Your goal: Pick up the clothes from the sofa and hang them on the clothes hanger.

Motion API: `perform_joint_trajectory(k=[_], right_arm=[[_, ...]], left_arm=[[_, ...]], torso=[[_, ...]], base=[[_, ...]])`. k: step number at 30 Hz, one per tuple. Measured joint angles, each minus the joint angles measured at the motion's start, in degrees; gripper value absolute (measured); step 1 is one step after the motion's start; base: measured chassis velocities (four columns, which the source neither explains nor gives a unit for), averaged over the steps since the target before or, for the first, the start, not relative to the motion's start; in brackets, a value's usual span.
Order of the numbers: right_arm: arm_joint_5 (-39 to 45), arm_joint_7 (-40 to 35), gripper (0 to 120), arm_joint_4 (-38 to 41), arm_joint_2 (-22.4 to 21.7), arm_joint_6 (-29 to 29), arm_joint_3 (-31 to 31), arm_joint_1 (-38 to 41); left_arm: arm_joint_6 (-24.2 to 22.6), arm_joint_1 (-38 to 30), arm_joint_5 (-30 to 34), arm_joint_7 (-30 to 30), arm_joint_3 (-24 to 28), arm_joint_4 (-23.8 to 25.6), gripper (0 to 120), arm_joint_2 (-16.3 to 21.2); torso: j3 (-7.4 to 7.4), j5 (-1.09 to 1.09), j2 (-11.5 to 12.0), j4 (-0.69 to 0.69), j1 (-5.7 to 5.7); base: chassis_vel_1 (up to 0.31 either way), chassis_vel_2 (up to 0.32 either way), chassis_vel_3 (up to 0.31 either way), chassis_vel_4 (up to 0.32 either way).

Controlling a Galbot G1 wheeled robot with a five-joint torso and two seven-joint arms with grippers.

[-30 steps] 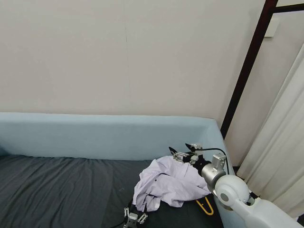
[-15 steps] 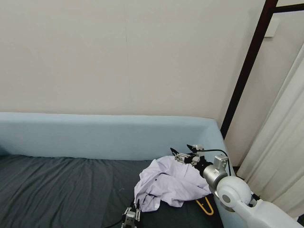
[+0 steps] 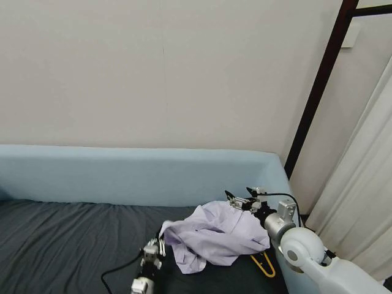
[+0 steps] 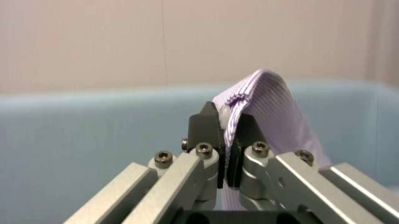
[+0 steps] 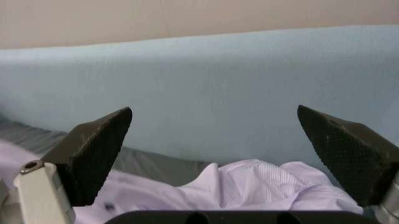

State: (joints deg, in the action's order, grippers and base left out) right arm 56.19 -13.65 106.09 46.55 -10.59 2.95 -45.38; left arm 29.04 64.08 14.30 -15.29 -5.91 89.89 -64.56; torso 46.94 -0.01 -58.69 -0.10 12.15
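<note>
- Currently picking up: pinches an edge of the lilac shirt (image 3: pixel 214 236) in the left gripper (image 4: pixel 226 128), fingers pressed together.
- Holds the right gripper (image 3: pixel 244 201) spread wide just above the shirt's far side.
- Leaves the shirt heaped at the right end of the sofa (image 3: pixel 122 174) seat, over a yellow hanger (image 3: pixel 264 266).
- Next, likely lifts the shirt with the left gripper alone, the right still open.
</note>
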Motion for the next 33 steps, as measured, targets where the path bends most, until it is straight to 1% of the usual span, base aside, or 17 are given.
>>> perform_joint_trajectory(k=[1,4,5,7,10,11,13,15,17,20,21,25,26,29,30,32,33], right_arm=[[0.0,0.0,100,0.0,0.0,0.0,0.0,0.0],[0.0,0.0,100,-0.3,0.7,0.0,-0.1,0.3],[0.0,0.0,100,-0.3,0.7,0.0,-0.1,0.3],[0.0,0.1,100,-0.6,1.6,0.0,-0.4,0.3],[-0.1,0.1,100,-1.1,3.0,0.3,-0.9,0.4],[-0.1,0.1,100,-1.1,3.0,0.3,-0.9,0.4],[-0.4,0.1,100,-1.8,4.3,1.0,-0.9,0.4],[-0.8,0.3,100,-2.5,5.7,1.9,-1.1,-0.2],[-1.1,0.7,100,-2.9,6.4,2.3,-1.2,-0.6],[-1.9,3.3,100,-4.4,9.3,3.4,-0.8,-1.5],[-1.9,3.3,100,-4.4,9.3,3.4,-0.8,-1.5],[-2.8,6.8,100,-5.8,12.6,5.4,2.0,-1.5],[-2.8,6.8,100,-5.8,12.6,5.4,2.0,-1.5],[-3.0,8.7,100,-7.0,14.9,7.0,3.8,-1.8],[-3.0,8.8,100,-7.1,15.1,7.1,3.9,-1.9],[-1.9,7.9,100,-8.9,18.1,8.7,6.1,-1.8],[-1.9,7.9,100,-8.9,18.1,8.7,6.1,-1.8]], left_arm=[[0.0,0.0,0.0,0.0,0.0,0.0,0,0.0],[-1.8,-5.8,8.3,3.5,0.4,5.7,0,7.4],[-1.8,-5.8,8.3,3.5,0.4,5.7,0,7.4],[-2.1,-10.3,13.8,7.0,1.7,7.3,0,12.0],[-2.1,-16.4,19.5,11.1,3.8,7.4,0,17.2],[-2.1,-16.4,19.5,11.1,3.8,7.4,0,17.2],[-2.3,-20.0,22.2,12.5,4.9,7.5,0,20.0],[-2.5,-22.6,23.8,13.6,6.0,7.2,0,21.8],[-2.6,-23.4,24.4,14.0,6.4,7.0,0,22.6],[-2.8,-24.3,25.6,14.9,7.0,6.6,0,24.2],[-2.8,-24.3,25.6,14.9,7.0,6.6,0,24.2],[-2.9,-24.4,26.6,15.4,7.6,6.4,0,25.5],[-2.9,-24.4,26.6,15.4,7.6,6.4,0,25.5],[-2.9,-24.2,27.1,15.5,7.5,7.4,0,26.4],[-2.9,-24.1,27.2,15.5,7.5,7.6,0,26.5],[-3.3,-22.8,27.3,15.6,6.7,9.8,0,28.3],[-3.3,-22.8,27.3,15.6,6.7,9.8,0,28.3]], torso=[[0.0,0.0,0.0,0.0,0.0],[0.0,0.0,0.0,0.02,0.0],[0.0,0.0,0.0,0.02,0.0],[0.0,0.0,0.0,0.01,0.0],[0.0,-0.02,0.0,0.0,0.0],[0.0,-0.02,0.0,0.0,0.0],[0.0,0.01,0.0,0.02,0.0],[0.0,-0.01,0.0,0.02,0.0],[0.0,0.0,0.0,0.01,0.0],[0.0,-0.01,0.0,0.01,0.0],[0.0,-0.01,0.0,0.01,0.0],[0.0,-0.01,0.0,0.03,0.0],[0.0,-0.01,0.0,0.03,0.0],[0.0,-0.01,0.0,0.01,0.0],[0.0,-0.01,0.0,0.01,0.0],[0.0,0.0,0.0,0.01,0.0],[0.0,0.0,0.0,0.01,0.0]], base=[[0.0,0.0,0.0,0.0],[0.0,0.0,0.0,0.0],[0.0,0.0,0.0,0.0],[0.0,0.0,0.0,0.0],[0.0,0.0,0.0,0.0],[0.0,0.0,0.0,0.0],[0.0,0.0,0.0,0.0],[0.0,0.0,0.0,0.0],[0.0,0.0,0.0,0.0],[0.0,0.0,0.0,0.0],[0.0,0.0,0.0,0.0],[0.0,0.0,0.0,0.0],[0.0,0.0,0.0,0.0],[0.0,0.0,0.0,0.0],[0.0,0.0,0.0,0.0],[0.0,0.0,0.0,0.0],[0.0,0.0,0.0,0.0]])
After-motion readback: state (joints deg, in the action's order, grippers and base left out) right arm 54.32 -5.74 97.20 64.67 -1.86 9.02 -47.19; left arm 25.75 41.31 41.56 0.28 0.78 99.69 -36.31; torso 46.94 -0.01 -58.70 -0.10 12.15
